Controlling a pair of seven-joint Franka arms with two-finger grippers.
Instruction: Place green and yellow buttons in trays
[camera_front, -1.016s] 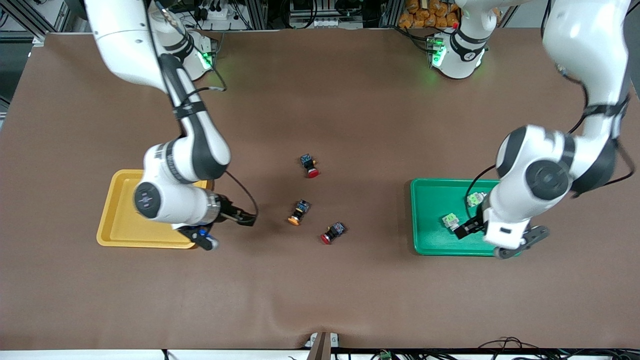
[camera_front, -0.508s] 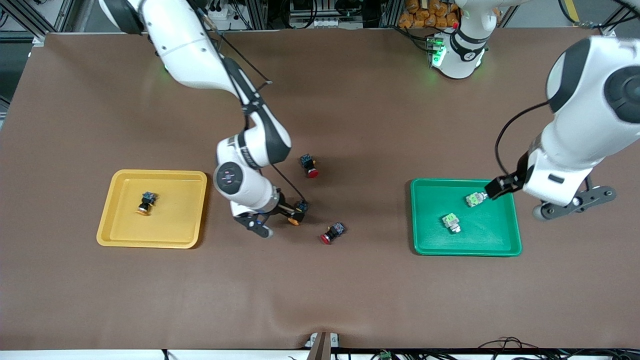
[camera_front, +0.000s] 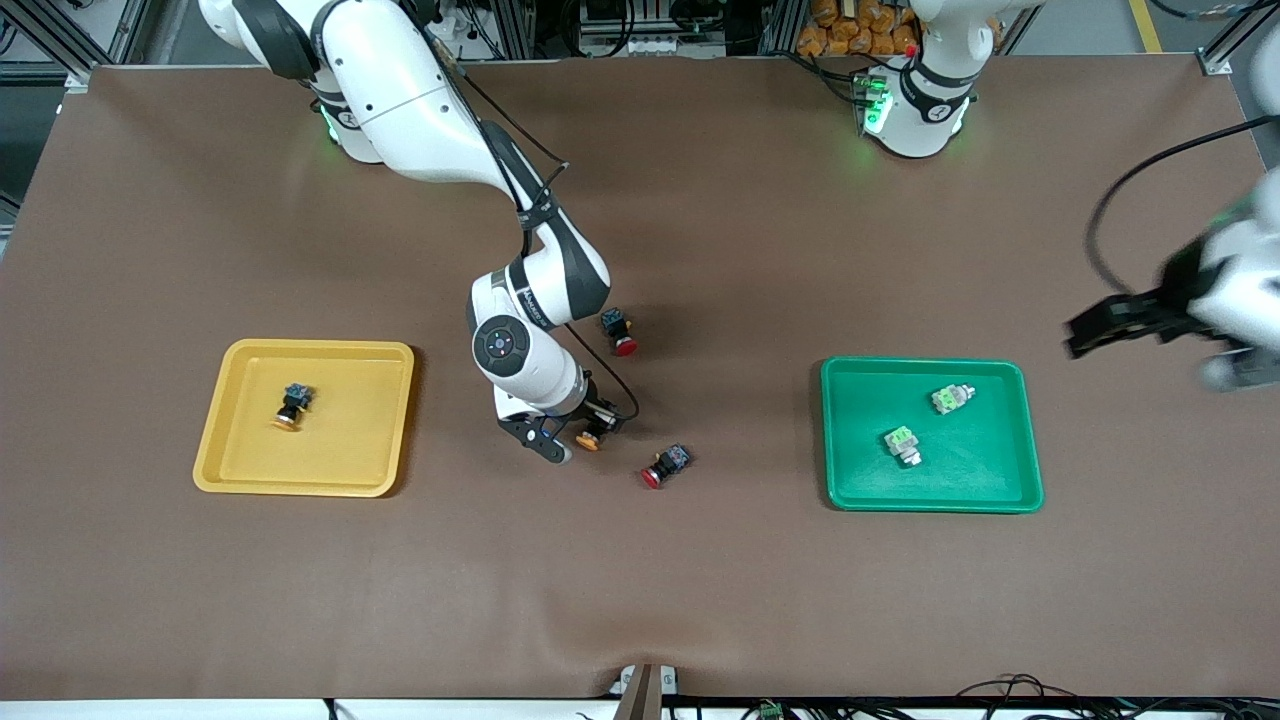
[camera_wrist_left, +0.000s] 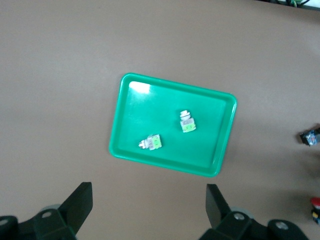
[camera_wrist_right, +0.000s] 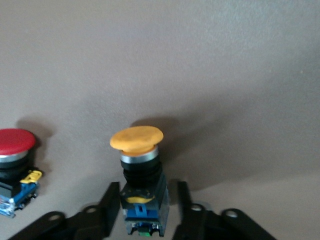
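Observation:
A yellow button (camera_front: 587, 441) lies on the table's middle between the fingers of my right gripper (camera_front: 592, 430). The fingers are open and straddle its dark body (camera_wrist_right: 145, 200), with a gap on one side. A second yellow button (camera_front: 290, 405) lies in the yellow tray (camera_front: 300, 486). Two green buttons (camera_front: 950, 398) (camera_front: 903, 445) lie in the green tray (camera_front: 930, 497). My left gripper (camera_front: 1090, 333) is open and empty, up in the air past the green tray toward the left arm's end. The left wrist view shows its fingers (camera_wrist_left: 80, 202) wide apart, off to the side of the tray (camera_wrist_left: 165, 167).
Two red-capped switches lie on the table. One (camera_front: 620, 332) is farther from the front camera than the held-between yellow button. The other (camera_front: 665, 466) is nearer, beside it (camera_wrist_right: 15, 150). The right arm's wrist hangs over the table's middle.
My right gripper has moved on over the yellow button and come down around its body. My left gripper has drawn away from the green tray toward the left arm's end.

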